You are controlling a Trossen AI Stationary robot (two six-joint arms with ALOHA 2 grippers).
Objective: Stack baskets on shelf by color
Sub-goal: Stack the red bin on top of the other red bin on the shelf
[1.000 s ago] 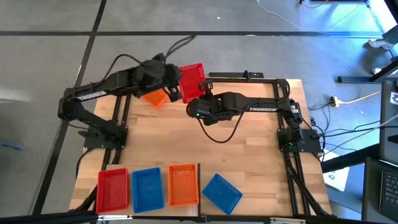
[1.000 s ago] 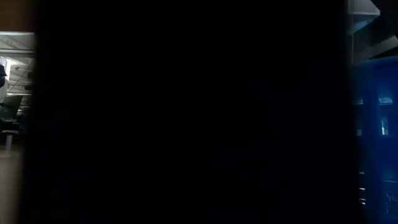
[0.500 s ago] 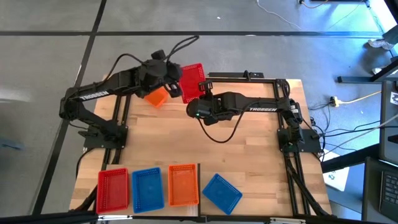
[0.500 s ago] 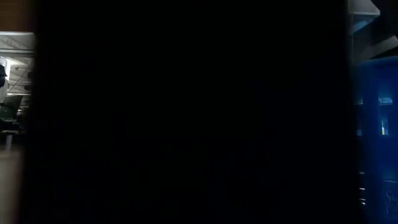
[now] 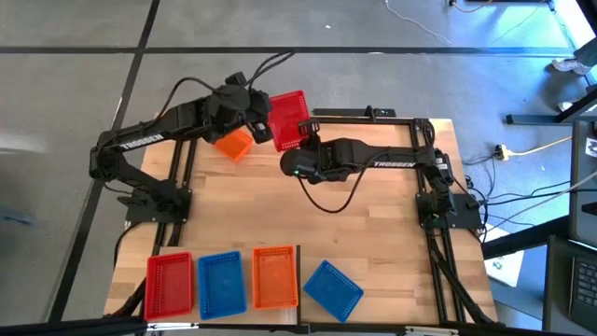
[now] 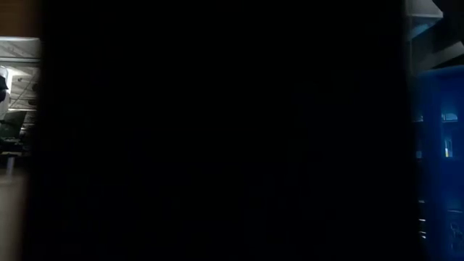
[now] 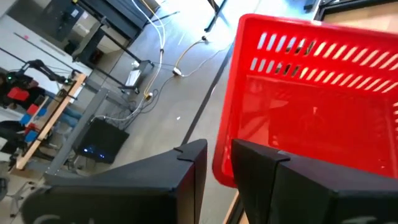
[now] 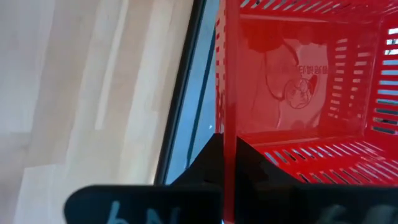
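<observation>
A red basket (image 5: 287, 118) hangs tilted over the table's far edge, between my two arms. My left gripper (image 7: 217, 154) is part open at its corner from the table's left, and my right gripper (image 8: 227, 148) is shut on it from the right. An orange basket (image 5: 233, 146) rests on the tabletop below my left arm. At the near edge a red basket (image 5: 170, 285), a blue basket (image 5: 222, 282) and an orange basket (image 5: 275, 277) stand in a row on the pale shelf (image 5: 131, 287). Another blue basket (image 5: 333, 289) lies askew beside them. My left gripper has the red basket's rounded corner rim (image 7: 222, 169) between its two fingers, coming roughly level from the table's left. The basket is clear of the table. My right gripper pinches a side wall (image 8: 229, 134) of the same basket, one finger (image 8: 252, 163) inside and one (image 8: 206, 160) outside. It slants down from the table's right, and the basket's open top faces its camera.
The black frame rail (image 5: 368, 116) runs along the table's far edge just beside the lifted basket. Bare planks (image 5: 308, 224) lie between the arms and the row of baskets. The low view is almost wholly dark, blocked by something close.
My left gripper has turned a little at the wrist while still part open at the red basket, and the basket has tipped slightly with it. It stays lifted over the far edge in my right gripper alone.
</observation>
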